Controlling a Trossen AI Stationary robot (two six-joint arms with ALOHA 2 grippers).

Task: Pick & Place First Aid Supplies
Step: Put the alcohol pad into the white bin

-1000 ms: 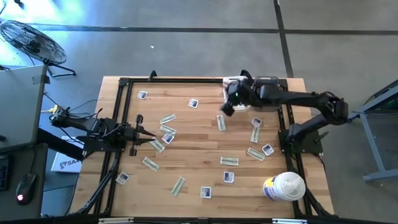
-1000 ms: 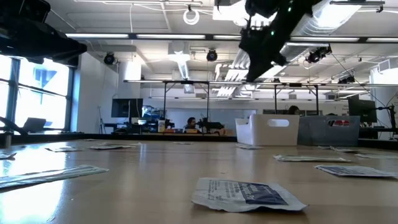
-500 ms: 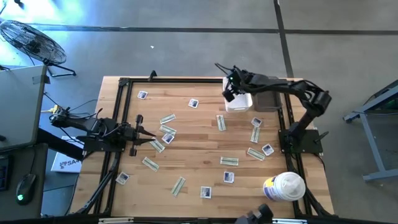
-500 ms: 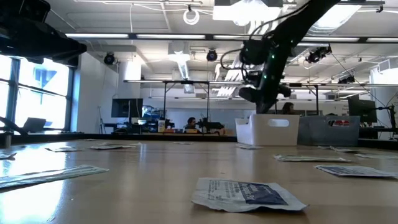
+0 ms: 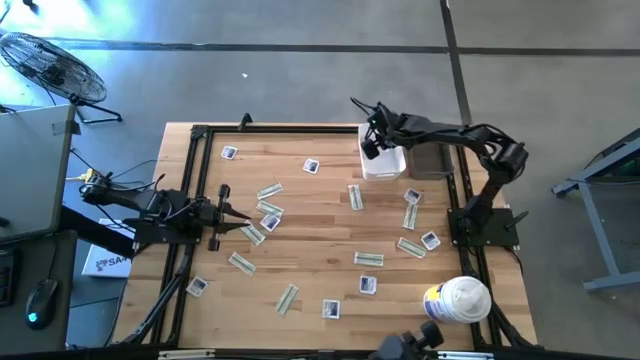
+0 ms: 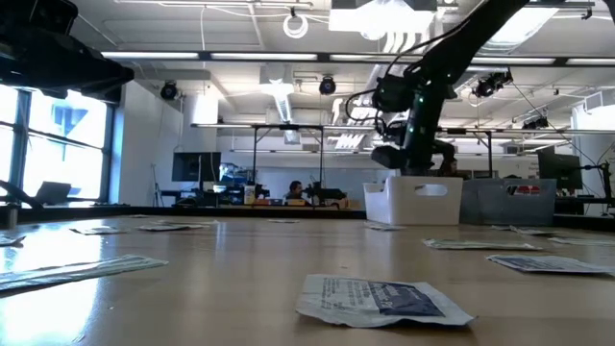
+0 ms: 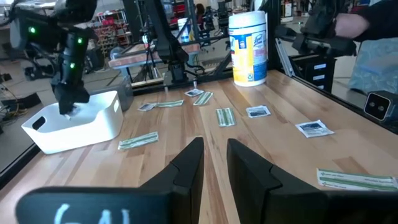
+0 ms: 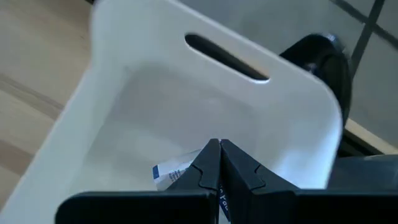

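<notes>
Small first aid packets lie flat and scattered on the wooden table: square white ones [image 5: 311,167] and narrow pale strips [image 5: 355,196]. A white bin [image 5: 385,165] stands at the far right. My right gripper [image 5: 370,148] hangs over the bin's left part, reaching into it [image 6: 392,159], and is shut on a white packet with blue print [image 8: 169,174]. My left gripper [image 5: 225,212] is held well above the table's left, fingers a narrow gap apart [image 7: 215,162], empty, beside a few strips [image 5: 269,191]. My right gripper pinches the white packet between its two shut fingertips [image 8: 208,163]; the packet's printed edge [image 8: 166,172] sticks out beside them. The fingers point down into the bin from above. I cannot tell whether the packet touches the bin's floor.
A big white canister [image 5: 457,300] with a yellow-blue label stands at the near right corner. A black frame [image 5: 200,135] runs round the table. A person [image 7: 367,37] stands at the near right edge. Bare wood lies at the table's middle.
My right gripper has gone from above the table's middle right toward the far edge, over the white bin, and has come down into it, staying shut.
</notes>
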